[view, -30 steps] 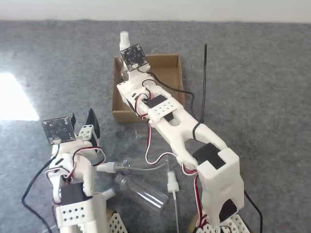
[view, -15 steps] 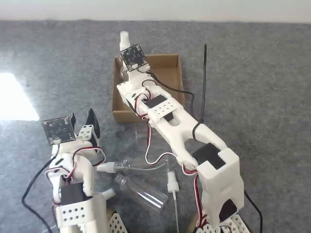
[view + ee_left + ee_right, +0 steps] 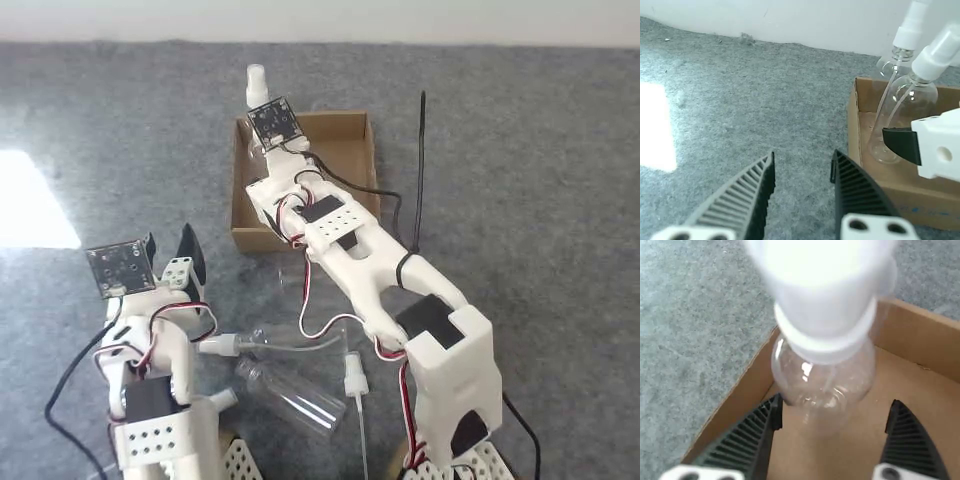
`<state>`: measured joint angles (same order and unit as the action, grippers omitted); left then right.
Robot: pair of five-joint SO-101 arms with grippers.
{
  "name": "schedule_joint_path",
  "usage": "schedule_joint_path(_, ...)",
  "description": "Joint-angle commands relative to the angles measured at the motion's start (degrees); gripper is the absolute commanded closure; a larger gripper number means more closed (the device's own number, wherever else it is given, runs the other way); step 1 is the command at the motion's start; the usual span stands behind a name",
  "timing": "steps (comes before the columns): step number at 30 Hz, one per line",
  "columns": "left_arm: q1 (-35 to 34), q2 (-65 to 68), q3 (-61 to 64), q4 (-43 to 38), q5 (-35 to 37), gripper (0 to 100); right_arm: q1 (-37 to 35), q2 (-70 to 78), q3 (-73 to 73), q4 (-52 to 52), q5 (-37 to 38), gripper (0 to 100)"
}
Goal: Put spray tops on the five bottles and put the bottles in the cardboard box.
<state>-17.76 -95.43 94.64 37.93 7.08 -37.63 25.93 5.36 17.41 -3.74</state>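
left wrist view shows two capped bottles upright in the cardboard box (image 3: 860,150), a rear bottle (image 3: 888,62) just behind the front bottle (image 3: 914,97). the high view shows one spray top (image 3: 257,82) past the right arm's wrist. front bottle: clear, round-shouldered, white sprayer, standing in the box corner, at 12 o'clock on the carpet (image 3: 520,150). it stands between the right gripper's (image 3: 836,407) widely spread jaws, apart from both. left gripper (image 3: 803,155) at 8 o'clock, jaws spread, holding nothing.
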Motion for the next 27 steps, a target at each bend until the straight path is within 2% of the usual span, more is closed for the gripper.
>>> schedule_joint_path(1,-0.2,-0.3,-0.5,0.3,-0.4,83,-0.2,-5.6,-4.0,2.9,0.9,71.0)
schedule_joint_path(21,-0.2,-0.3,-0.5,0.3,-0.4,83,0.1,-12.6,-3.9,18.4,0.9,71.2)
schedule_joint_path(27,-0.2,-0.3,-0.5,0.3,-0.4,83,0.2,-19.0,-3.8,26.8,0.9,71.3)
